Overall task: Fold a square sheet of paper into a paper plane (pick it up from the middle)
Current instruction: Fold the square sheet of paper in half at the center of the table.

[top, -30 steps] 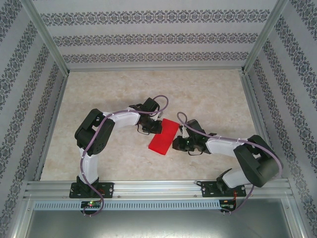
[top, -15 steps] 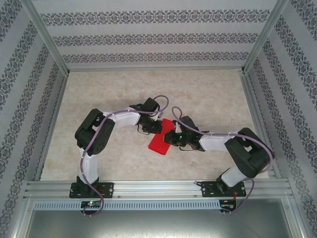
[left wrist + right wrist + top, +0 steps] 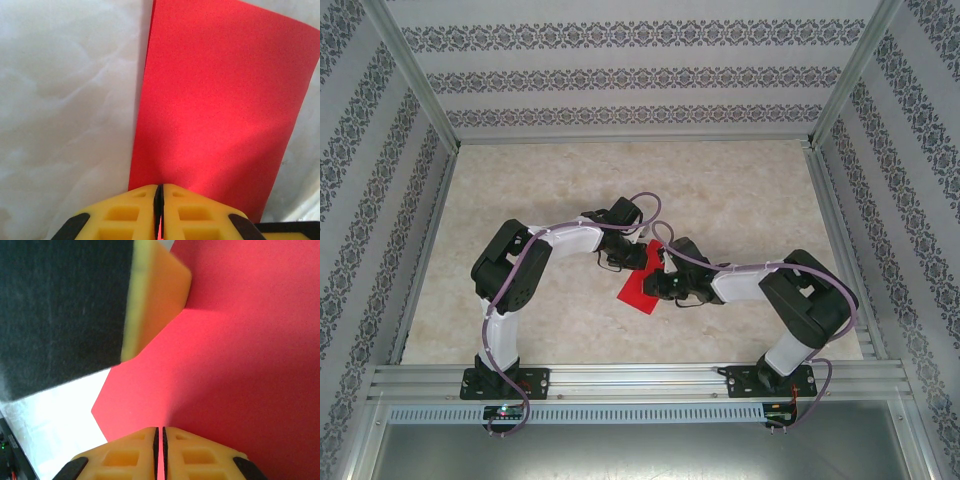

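The square sheet of paper (image 3: 636, 291) is bright red and lies folded into a narrow strip on the table's middle. My left gripper (image 3: 638, 256) sits at its far end. In the left wrist view the strip (image 3: 215, 100) stretches away from the left gripper (image 3: 158, 186), whose jaws are shut with red showing between the pads. My right gripper (image 3: 659, 284) is over the strip's right side. In the right wrist view the right gripper (image 3: 161, 430) is shut with a thin red line between its pads, and the paper (image 3: 240, 365) rises on the right. The left gripper's fingers (image 3: 155, 295) show top left.
The pale marbled table (image 3: 540, 200) is walled by patterned panels with aluminium posts (image 3: 415, 75). A metal rail (image 3: 640, 380) runs along the near edge with both arm bases on it. The two wrists are close together over the paper.
My right arm has swung left onto the paper and now covers the middle of its right side. The left arm and its gripper have stayed in place.
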### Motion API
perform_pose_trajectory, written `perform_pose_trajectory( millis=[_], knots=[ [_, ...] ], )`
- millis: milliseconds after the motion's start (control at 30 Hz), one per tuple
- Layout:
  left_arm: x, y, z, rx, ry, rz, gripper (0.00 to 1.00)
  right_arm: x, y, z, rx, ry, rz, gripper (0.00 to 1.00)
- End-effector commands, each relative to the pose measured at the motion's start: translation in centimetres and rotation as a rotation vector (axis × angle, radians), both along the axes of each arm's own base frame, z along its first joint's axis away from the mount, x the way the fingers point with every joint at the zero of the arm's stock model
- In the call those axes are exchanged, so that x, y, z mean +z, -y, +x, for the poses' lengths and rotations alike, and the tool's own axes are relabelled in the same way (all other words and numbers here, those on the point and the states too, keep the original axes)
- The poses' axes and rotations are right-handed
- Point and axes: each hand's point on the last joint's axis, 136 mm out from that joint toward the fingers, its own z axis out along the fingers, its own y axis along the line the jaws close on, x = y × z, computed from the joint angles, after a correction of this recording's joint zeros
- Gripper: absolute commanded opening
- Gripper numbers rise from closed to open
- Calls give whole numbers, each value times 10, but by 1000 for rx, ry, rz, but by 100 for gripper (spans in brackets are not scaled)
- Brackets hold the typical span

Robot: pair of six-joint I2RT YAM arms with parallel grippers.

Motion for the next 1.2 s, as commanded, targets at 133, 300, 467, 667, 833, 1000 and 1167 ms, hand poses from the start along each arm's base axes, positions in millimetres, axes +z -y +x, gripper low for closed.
perform_pose_trajectory(
  millis=[133, 300, 467, 667, 833, 1000, 1167],
  knots=[
    [-58, -55, -40, 0, -156, 281, 14, -22, 15, -54, 97, -106, -79, 13],
    [-58, -54, -39, -5, -157, 279, 13, -30, 25, -73, 123, -105, -118, 12],
    [-59, -52, -38, -7, -160, 279, 13, -34, 24, -92, 172, -116, -148, 13],
    [-59, -52, -38, -11, -159, 278, 14, -34, 28, -104, 214, -120, -208, 13],
    [-59, -51, -38, -14, -160, 274, 14, -23, 29, -107, 268, -102, -264, 13],
    [-56, -49, -38, -11, -160, 261, 14, 7, 21, -85, 196, -46, -157, 15],
    [-50, -44, -36, -8, -154, 236, 14, 47, 34, -39, -14, 35, 0, 19]
  ],
)
